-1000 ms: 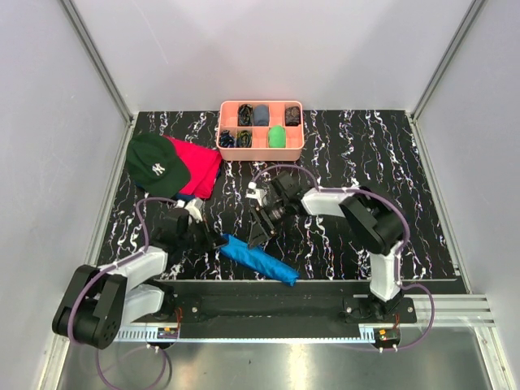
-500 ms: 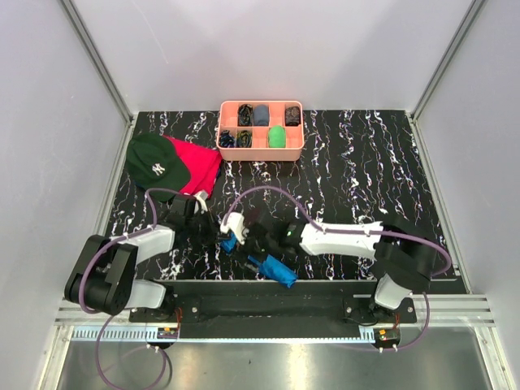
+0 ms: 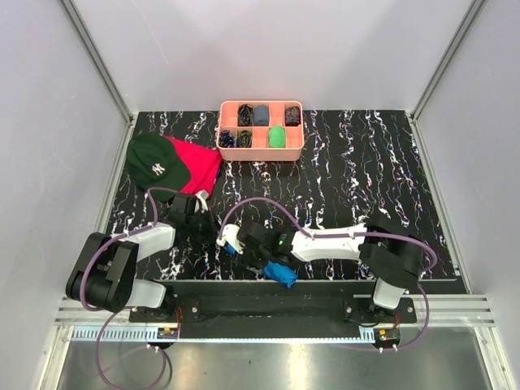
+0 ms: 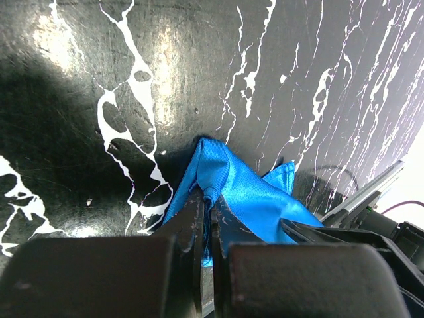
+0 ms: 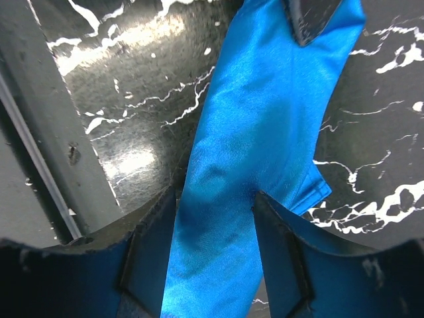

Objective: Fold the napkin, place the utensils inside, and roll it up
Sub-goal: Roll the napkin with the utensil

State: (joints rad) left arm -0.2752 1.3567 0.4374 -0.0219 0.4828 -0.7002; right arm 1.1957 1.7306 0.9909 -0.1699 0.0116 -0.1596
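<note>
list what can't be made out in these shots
Utensils: seen in no view; whether the napkin wraps them can't be told.
Napkin's middle: top view, right arm covers it.
Tray: top view, contents too small.
Right tool: right wrist, gripping or just straddling unclear.

Even, bright light is falling from above in the overhead view, casting only soft shadows. In both wrist views glare is blooming on the glossy table (image 4: 331,66) left of the napkin (image 4: 245,192) — its satin is shining too. Fingers (image 5: 146,262) below the napkin are reading dark and soft. Right of it, the left wrist frame is blowing out white.
</note>
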